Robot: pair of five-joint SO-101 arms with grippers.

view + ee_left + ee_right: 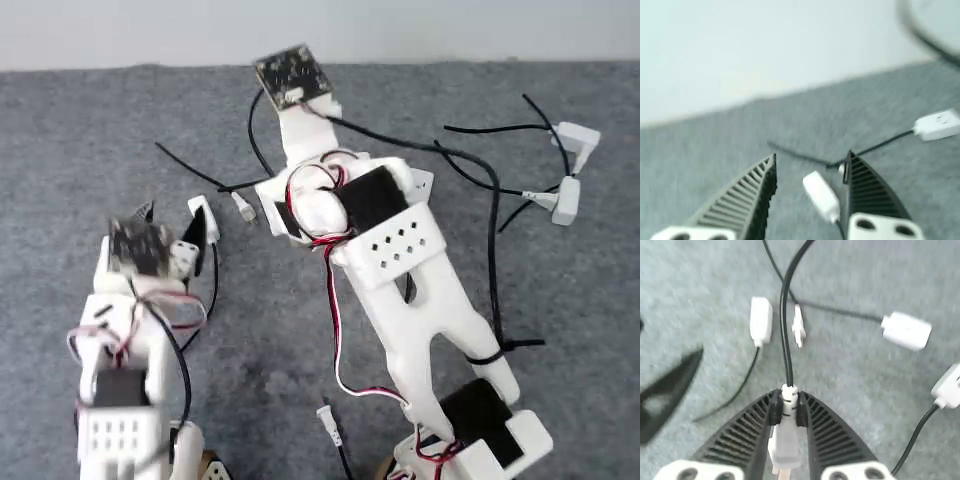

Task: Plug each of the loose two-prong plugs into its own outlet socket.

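My right gripper (786, 399) is shut on a white plug (785, 440) whose black cord (785, 315) runs away from the tips. Beyond it on the grey carpet lie a white cord end (761, 320), a small loose plug (798, 327) and two white sockets (906, 330) (950, 385). My left gripper (812, 156) (172, 215) is open well above the carpet. The same white cord end (821, 196) (207, 218) shows between its fingers from the wrist, on the carpet beyond them. The small plug (243, 207) shows beside one finger.
The right arm (400, 250) stretches from the near right corner over the middle of the carpet, trailing a thick black cable (493, 250). Two white sockets (577, 138) (566, 200) lie at the far right. Another loose plug (328, 420) lies near the front edge.
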